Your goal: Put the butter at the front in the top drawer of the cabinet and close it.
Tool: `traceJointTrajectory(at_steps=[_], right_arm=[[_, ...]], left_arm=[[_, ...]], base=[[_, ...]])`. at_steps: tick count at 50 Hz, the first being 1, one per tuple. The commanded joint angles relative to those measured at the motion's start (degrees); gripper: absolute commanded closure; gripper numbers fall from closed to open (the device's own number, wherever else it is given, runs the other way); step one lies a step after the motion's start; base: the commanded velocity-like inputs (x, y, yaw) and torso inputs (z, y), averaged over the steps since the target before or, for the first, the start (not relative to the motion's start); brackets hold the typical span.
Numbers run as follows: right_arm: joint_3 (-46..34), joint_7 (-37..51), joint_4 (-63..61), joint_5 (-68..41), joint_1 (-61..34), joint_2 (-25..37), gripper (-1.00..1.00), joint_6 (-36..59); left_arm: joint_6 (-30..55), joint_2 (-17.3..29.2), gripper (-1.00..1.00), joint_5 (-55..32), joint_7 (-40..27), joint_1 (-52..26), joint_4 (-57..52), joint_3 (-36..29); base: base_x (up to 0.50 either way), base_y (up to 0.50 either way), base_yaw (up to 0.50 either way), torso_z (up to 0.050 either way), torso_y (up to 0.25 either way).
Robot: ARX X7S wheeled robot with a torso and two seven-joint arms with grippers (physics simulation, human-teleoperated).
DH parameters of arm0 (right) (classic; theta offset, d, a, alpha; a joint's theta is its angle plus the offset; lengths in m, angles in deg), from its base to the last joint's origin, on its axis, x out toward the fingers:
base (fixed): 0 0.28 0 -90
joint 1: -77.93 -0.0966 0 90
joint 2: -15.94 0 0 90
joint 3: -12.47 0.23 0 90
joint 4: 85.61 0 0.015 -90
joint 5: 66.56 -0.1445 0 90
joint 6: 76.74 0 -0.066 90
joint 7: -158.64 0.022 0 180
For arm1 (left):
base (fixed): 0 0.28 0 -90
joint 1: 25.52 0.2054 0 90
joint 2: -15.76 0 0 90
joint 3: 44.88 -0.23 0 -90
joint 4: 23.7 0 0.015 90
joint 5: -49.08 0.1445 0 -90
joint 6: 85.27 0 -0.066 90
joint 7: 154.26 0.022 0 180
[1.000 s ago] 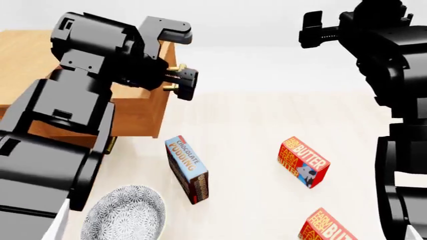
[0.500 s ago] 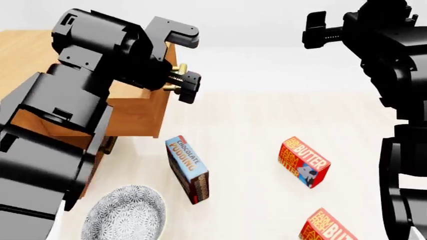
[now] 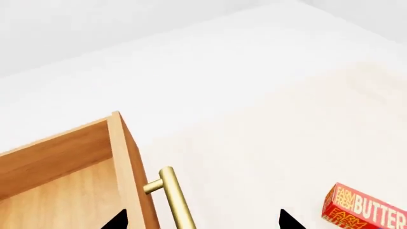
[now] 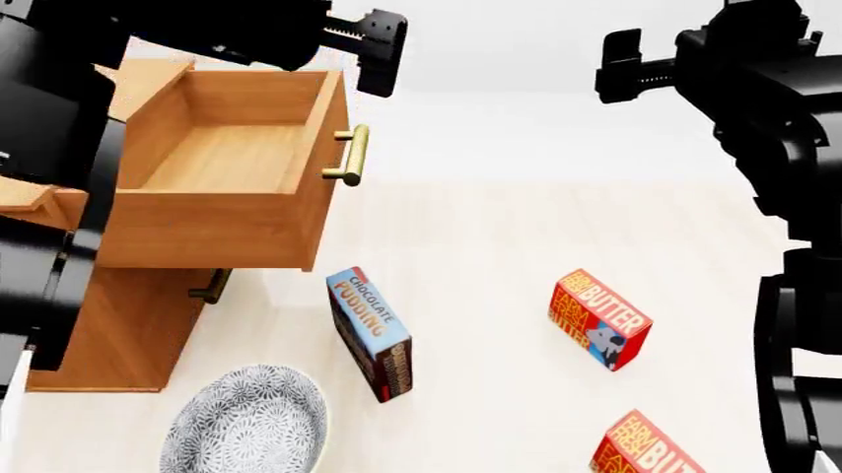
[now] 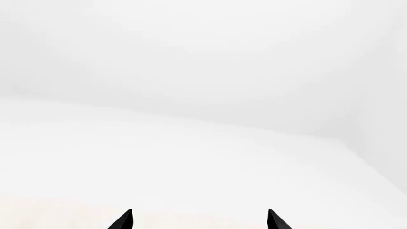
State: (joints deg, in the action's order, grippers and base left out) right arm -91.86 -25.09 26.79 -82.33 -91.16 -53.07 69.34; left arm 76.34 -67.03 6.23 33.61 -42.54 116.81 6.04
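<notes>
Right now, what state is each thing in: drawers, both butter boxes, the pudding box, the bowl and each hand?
Top drawer: pulled open, nothing inside.
Lower drawer: shut.
Front butter: lying on the table, partly out of frame.
Rear butter: lying on the table, untouched.
Pudding box: on the table, standing on a long edge.
Bowl: upright, empty.
Left hand: open, above the handle, holding nothing.
Right hand: open, raised, holding nothing.

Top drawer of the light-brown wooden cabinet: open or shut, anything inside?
Open and empty: the top drawer juts out from the cabinet, its bare wooden floor visible in head view.
</notes>
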Motion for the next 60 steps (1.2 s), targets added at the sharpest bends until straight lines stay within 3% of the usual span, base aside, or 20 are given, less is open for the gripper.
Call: traceJointTrajectory(at_steps=[1, 9, 22, 37, 60], right_arm=[[-2.64, -3.30, -1.89, -0.69, -0.45, 1.89, -1.00, 3.04], [-5.75, -7.32, -4.41, -1.23, -1.12, 5.44, -1.00, 6.48], [-18.14, -21.25, -8.16, -2.95, -2.91, 12.94, -1.00, 12.42], [-29.11, -30.89, -7.01, -2.67, -1.81, 16.28, -1.00, 11.04], [-35.66, -34.32, -2.21, -0.83, 2.97, 17.86, -1.00, 5.73]], left_arm=[[-0.39, 6.33, -1.00, -2.47, -4.42, 0.30, -11.33, 4.00], [-4.07, 10.82, -1.00, -1.95, -9.01, 3.48, -16.94, 7.08], [-12.42, 17.06, -1.00, -0.56, -15.97, 11.04, -31.08, 11.40], [-15.88, 21.27, -1.00, 2.72, -19.73, 13.22, -38.77, 11.11], [-16.31, 22.15, -1.00, 3.23, -18.17, 13.89, -38.80, 9.49]], base=[[0.00, 0.00, 0.00, 0.000, 0.000], [0.00, 0.00, 0.00, 0.000, 0.000], [0.00, 0.00, 0.00, 0.000, 0.000], [0.00, 0.00, 0.00, 0.000, 0.000], [0.00, 0.00, 0.00, 0.000, 0.000]])
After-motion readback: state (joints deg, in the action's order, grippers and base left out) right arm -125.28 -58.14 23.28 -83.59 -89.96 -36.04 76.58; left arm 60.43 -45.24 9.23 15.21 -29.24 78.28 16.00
